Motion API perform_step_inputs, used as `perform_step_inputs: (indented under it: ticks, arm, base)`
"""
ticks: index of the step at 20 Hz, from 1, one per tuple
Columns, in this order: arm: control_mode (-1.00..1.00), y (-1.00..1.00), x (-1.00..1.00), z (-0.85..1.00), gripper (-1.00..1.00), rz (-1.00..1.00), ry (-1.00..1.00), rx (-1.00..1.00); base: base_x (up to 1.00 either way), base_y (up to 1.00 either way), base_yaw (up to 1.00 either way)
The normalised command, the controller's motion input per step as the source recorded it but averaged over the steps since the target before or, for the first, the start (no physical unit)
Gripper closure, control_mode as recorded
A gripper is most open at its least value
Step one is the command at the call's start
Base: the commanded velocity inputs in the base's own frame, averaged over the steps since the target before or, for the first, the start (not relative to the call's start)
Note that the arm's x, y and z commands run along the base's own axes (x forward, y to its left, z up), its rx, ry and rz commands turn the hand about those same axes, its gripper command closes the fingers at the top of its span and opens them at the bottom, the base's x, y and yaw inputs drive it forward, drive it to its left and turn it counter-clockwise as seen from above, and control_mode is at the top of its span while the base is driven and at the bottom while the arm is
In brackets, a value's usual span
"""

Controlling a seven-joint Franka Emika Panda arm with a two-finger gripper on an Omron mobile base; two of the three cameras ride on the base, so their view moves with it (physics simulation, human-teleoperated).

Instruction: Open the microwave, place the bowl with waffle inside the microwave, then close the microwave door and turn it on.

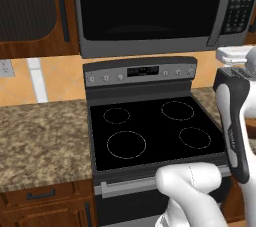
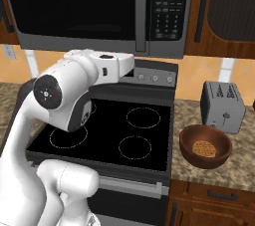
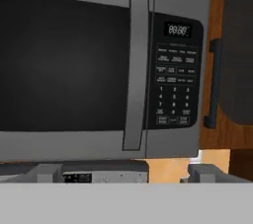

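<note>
while the microwave door [image 3: 64, 65] is closed, the bowl with waffle [image 2: 205, 146] sits on the counter [image 2: 239, 145] near the toaster [image 2: 222, 106]; the gripper [image 3: 123, 173] faces the microwave [image 2: 99, 8], jaws wide apart.

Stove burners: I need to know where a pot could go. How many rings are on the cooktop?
4. On the black cooktop: back left ring, back right ring, large front left ring, front right ring. None look hidden in the left base view.
</note>
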Motion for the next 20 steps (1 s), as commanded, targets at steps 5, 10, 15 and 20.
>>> perform_step_inputs:
  ticks: [5, 10, 15, 20]
  arm:
    - [-1.00, -0.25, 0.14, 0.37, -1.00, -0.05, -0.02, 0.00]
    - [-1.00, -0.08, 0.35, 0.00, -1.00, 0.00, -0.04, 0.09]
    - [-1.00, 0.00, 0.36, 0.00, -1.00, 0.02, -0.25, 0.13]
    - [-1.00, -0.09, 0.45, 0.02, -1.00, 0.00, -0.07, 0.03]
  base:
    - [0.00, 0.00, 0.00]
    - [0.00, 0.00, 0.00]
    - [0.00, 0.00, 0.00]
    - [0.00, 0.00, 0.00]
